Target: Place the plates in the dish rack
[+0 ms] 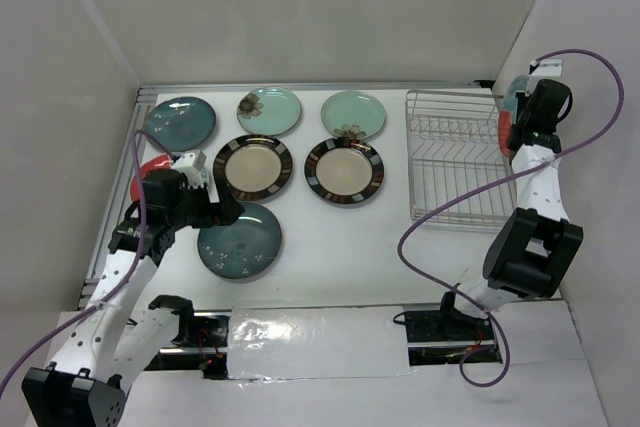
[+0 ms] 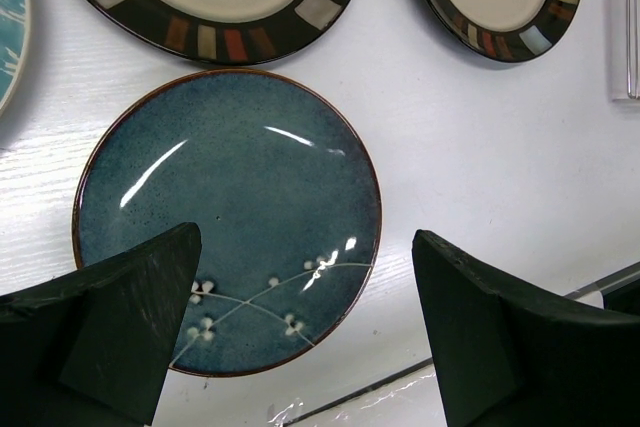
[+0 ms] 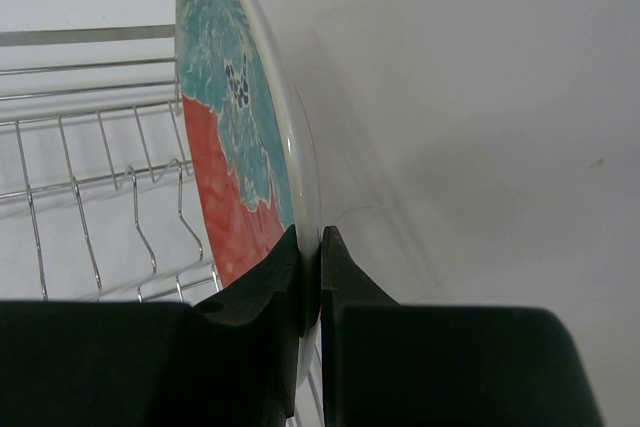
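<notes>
Red plate [image 3: 238,162] between rack [image 1: 455,162] and wall [image 3: 480,97]

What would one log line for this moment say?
right gripper: shut on red plate, upright beside dish rack | left gripper: open over dark teal plate, not touching

This is a robot laboratory cell: plain white panel walls [image 1: 300,7] close in a white table [image 1: 340,257], two white-and-black robot arms [image 1: 115,292] are bolted at its near edge, and purple cables [image 1: 402,247] hang loose.
</notes>
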Available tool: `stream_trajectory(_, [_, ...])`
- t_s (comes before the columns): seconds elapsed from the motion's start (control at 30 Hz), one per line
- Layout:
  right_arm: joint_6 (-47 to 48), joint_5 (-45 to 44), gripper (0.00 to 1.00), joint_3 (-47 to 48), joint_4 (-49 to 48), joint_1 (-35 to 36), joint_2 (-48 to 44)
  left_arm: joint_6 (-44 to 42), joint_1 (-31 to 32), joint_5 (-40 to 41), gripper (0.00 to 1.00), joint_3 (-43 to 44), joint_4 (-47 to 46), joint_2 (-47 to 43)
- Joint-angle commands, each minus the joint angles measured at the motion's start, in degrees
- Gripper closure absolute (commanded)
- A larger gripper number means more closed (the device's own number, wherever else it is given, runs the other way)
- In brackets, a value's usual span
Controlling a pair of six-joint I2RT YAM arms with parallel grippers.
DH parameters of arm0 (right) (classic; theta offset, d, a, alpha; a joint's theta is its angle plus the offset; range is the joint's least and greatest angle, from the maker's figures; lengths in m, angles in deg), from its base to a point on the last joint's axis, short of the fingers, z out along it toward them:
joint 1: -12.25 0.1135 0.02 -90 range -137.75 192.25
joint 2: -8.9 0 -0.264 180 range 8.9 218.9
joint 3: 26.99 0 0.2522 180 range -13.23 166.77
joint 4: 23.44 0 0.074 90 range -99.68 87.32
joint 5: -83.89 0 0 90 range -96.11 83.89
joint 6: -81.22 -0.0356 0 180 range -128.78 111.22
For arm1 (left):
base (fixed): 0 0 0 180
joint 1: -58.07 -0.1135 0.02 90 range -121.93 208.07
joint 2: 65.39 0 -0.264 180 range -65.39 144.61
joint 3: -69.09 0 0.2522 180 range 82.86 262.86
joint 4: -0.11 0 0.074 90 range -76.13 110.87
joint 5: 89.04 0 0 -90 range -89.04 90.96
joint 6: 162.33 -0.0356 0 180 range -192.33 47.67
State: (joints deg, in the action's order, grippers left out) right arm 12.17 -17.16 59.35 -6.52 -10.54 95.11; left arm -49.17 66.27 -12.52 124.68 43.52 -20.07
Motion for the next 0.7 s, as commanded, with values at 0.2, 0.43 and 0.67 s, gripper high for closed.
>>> stream_trajectory(0.2, [0.41, 1.38, 1.0, 0.81, -15.73, -0.33, -1.93, -1.27, 0.32, -1.38, 0.0, 0.01, -1.61, 0.21])
stream_trajectory(0.43, [0.41, 1.9, 1.0, -2.0, -15.73, 0.2, -1.4, -1.27, 0.32, -1.38, 0.0, 0.01, -1.61, 0.73])
stream_trajectory(0.67, [-2.4, 3.66, 0.99, -4.9, -15.73, 0.2, -0.79, -1.27, 0.32, -1.38, 0.0, 0.54, -1.61, 1.26])
